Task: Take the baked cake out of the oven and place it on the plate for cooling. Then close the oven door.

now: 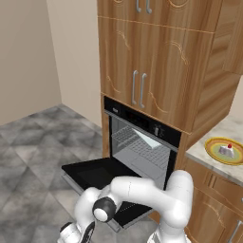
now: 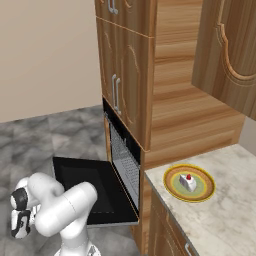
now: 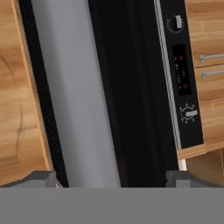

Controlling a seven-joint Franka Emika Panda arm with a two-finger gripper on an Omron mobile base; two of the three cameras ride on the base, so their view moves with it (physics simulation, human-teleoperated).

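Fingers (image 3: 43, 178) perhaps astride door-handle (image 3: 74, 96) lengthwise.

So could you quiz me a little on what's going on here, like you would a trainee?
1. True or false: the baked cake already sits on the plate.
2. The oven door is: A) shut, B) dropped open, C) missing.
3. Fill in: the plate rests on the pale ____ beside the oven.

Key: 1 true. 2 B. 3 counter.
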